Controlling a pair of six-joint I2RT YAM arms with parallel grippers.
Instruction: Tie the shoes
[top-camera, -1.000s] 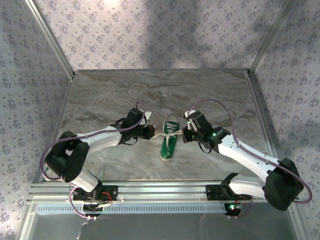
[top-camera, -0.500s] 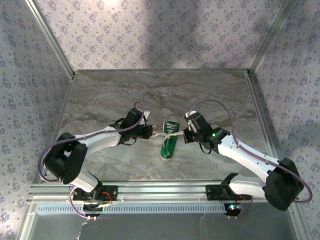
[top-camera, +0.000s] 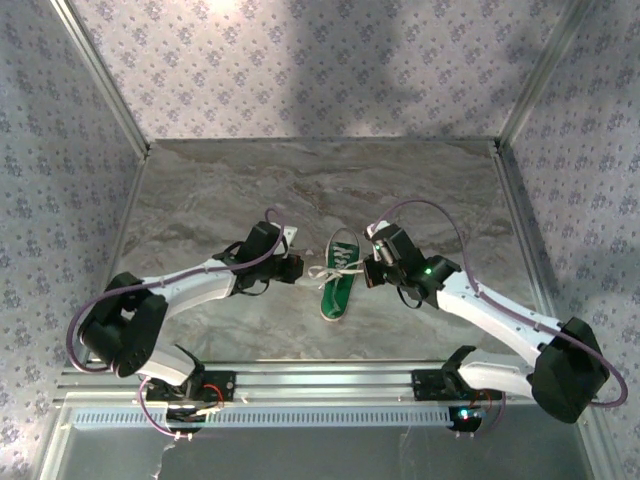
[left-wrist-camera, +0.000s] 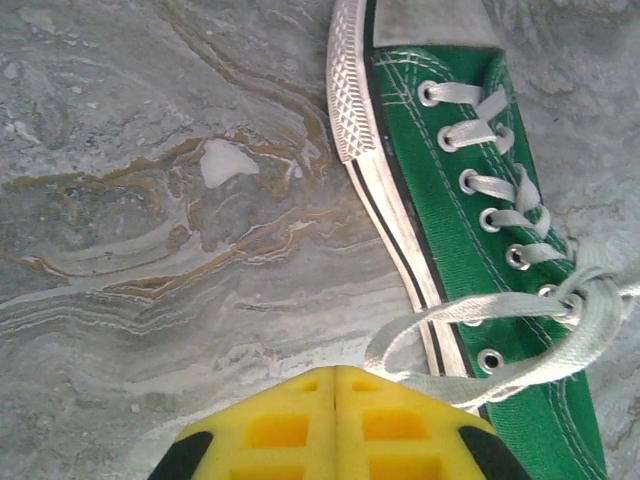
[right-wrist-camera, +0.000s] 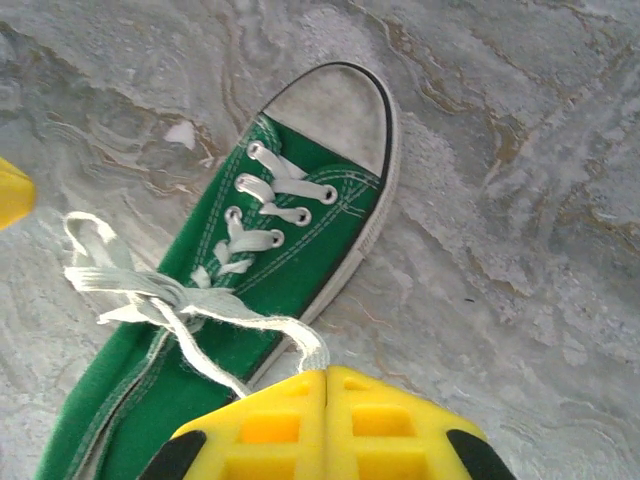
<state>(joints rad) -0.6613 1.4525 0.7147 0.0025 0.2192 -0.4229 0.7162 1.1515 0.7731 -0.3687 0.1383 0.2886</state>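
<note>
— Sneaker (top-camera: 338, 285): where on the bench (top-camera: 200, 200)?
— Dead centre of the top view, flat on its sole. Toe cap toward the top of the frame, heel toward the bottom edge and leaning a touch left.
— Long axis, then?
— Runs top to bottom, crosswise to the line joining the two claws. Crossed at mid-length by the white laces (top-camera: 330, 270), gathered into a loose knot with loops trailing to either side.
— And the left claw (top-camera: 300, 268)?
— Sits just beside the shoe's left flank, a little apart from it. From its own wrist (left-wrist-camera: 335, 420): yellow pads (left-wrist-camera: 280, 430) pressed together, a slack loop of lace (left-wrist-camera: 400, 345) touching the tip. Cannot tell whether pinched or merely lying against it.
— And the right claw (top-camera: 368, 272)?
— Closer in, almost touching the right flank. Clenched, seam to seam in its wrist view (right-wrist-camera: 325, 420), with a flat run of lace (right-wrist-camera: 285, 335) going straight into that seam. Looks gripped.
— Nearer arm for the coming pull?
— Right one, by a hair. Probably calls for drawing apart sideways, square to the long axis, to cinch the knot.
— Containers?
— No box or tray about. Just the shoe's own mouth, dark-green insole (top-camera: 335, 298) showing, nothing lying inside as far as can be made out.
</note>
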